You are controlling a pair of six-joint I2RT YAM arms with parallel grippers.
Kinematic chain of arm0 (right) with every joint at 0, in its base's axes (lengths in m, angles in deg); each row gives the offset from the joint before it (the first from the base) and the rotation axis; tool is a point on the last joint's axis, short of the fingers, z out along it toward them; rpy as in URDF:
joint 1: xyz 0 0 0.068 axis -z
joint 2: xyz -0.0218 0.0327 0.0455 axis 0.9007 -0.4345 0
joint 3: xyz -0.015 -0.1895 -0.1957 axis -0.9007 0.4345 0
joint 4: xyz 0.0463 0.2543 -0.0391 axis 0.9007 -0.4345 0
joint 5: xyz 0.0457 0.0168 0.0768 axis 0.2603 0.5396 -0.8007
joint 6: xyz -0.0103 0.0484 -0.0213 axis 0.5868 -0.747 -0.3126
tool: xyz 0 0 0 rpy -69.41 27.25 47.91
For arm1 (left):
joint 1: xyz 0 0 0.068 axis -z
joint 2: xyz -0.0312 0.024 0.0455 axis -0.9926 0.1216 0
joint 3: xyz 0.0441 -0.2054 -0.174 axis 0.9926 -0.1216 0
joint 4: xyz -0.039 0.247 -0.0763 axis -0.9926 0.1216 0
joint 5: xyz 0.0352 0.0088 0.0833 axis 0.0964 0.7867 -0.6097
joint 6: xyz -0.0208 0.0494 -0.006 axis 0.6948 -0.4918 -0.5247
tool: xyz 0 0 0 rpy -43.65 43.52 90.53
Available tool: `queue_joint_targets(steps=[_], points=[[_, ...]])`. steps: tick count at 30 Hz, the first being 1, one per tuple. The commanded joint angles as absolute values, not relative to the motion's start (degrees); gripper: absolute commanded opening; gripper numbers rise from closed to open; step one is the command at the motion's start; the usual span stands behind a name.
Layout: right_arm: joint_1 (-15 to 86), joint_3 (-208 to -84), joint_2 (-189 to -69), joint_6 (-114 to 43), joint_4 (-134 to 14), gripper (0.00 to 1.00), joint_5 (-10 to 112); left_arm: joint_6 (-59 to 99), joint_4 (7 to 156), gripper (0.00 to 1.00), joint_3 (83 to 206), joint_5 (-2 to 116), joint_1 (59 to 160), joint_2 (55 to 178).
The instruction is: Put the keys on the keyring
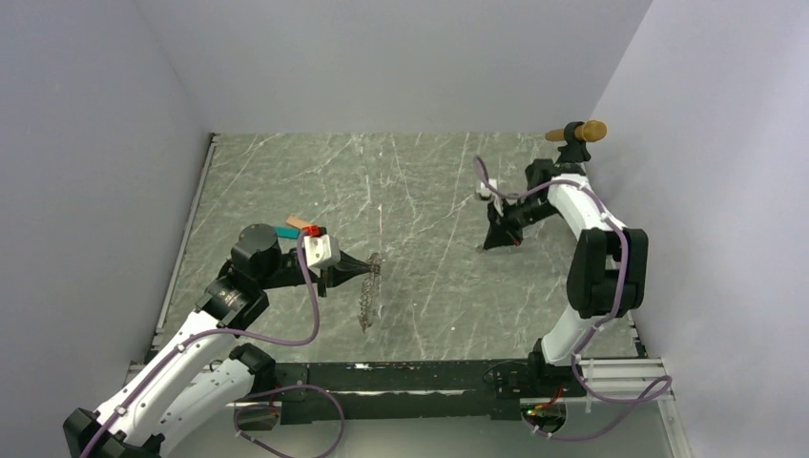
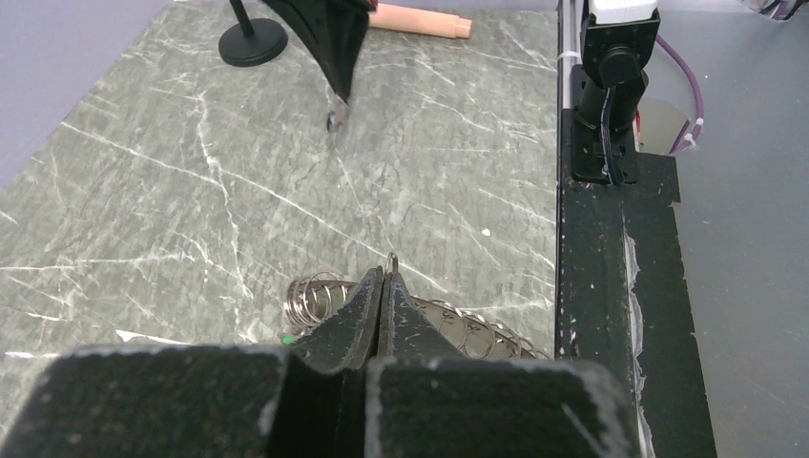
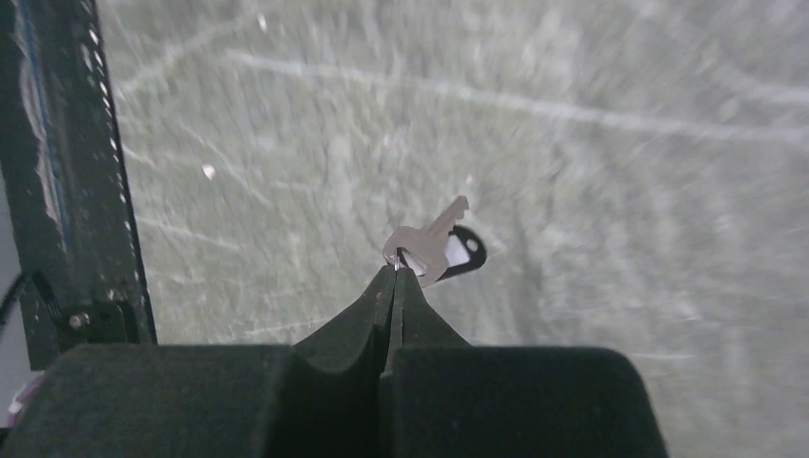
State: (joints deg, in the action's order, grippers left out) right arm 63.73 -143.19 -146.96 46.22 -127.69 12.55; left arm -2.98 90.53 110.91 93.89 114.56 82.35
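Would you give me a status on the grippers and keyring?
Left gripper shut on keyring. Right gripper shut on key, well apart from it. Nothing between them.

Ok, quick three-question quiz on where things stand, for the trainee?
1. True or false: the right gripper has its jaws shut on a key.
2. The left gripper has its jaws on: A) a key B) the keyring C) nothing.
3. Which arm is nearer the blocks?

Key: 1 true; 2 B; 3 the left arm.
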Motion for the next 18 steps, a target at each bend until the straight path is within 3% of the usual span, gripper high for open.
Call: queue_joint_targets(steps=[1, 6, 10, 18], points=[[63.9, -152.7, -141.0, 49.2, -141.3, 0.0, -1.0, -0.5, 82.7, 0.0, 111.4, 94.5, 114.3, 82.6], [59.9, -157.3, -134.7, 51.9, -145.4, 0.0, -7.5, 5.7, 74.6, 0.0, 112.2, 93.9, 114.4, 84.5], [50.7, -157.1, -129.3, 55.4, -145.3, 0.0, -7.5, 7.8, 70.3, 0.0, 115.4, 93.5, 114.7, 87.8], [42.8, -164.8, -127.4, 45.5, -140.4, 0.0, -6.3, 2.6, 61.0, 0.0, 112.7, 82.6, 121.2, 90.2]])
